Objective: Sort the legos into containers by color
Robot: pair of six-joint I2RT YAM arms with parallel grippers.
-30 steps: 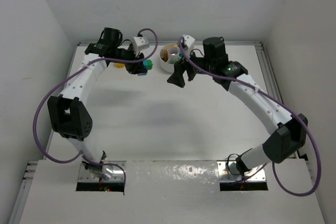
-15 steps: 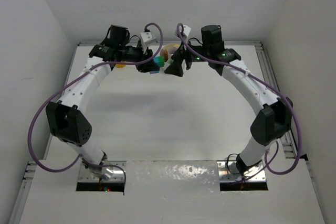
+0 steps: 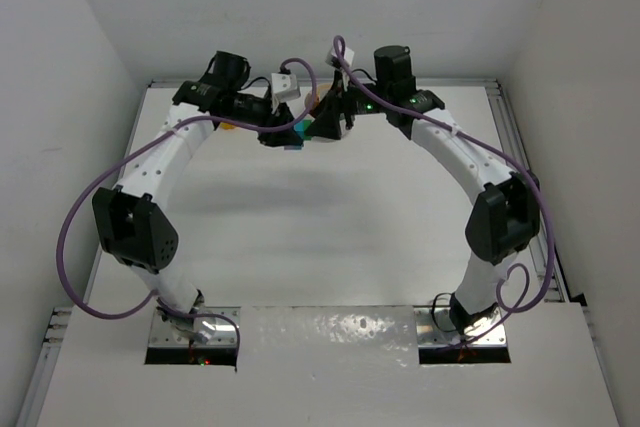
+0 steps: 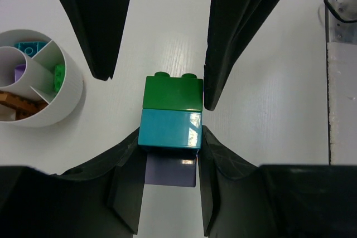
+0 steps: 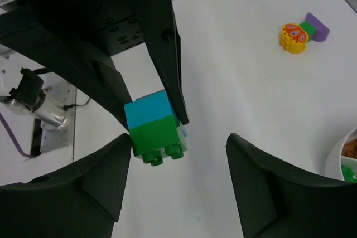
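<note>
**Clearly a two-tool job: a stack of legos to pull apart**

On the white counter, the divided dish sits at the left of the left wrist view. Teal, green, purple and orange pieces lie in its wedges. The left tool pinches the teal brick at centre frame. The right tool is spread around the green brick clicked onto it. These bricks look light, rigid and smooth. I judge the flat side faces the best hold, squeezed firmly, because the studs will resist.
</note>
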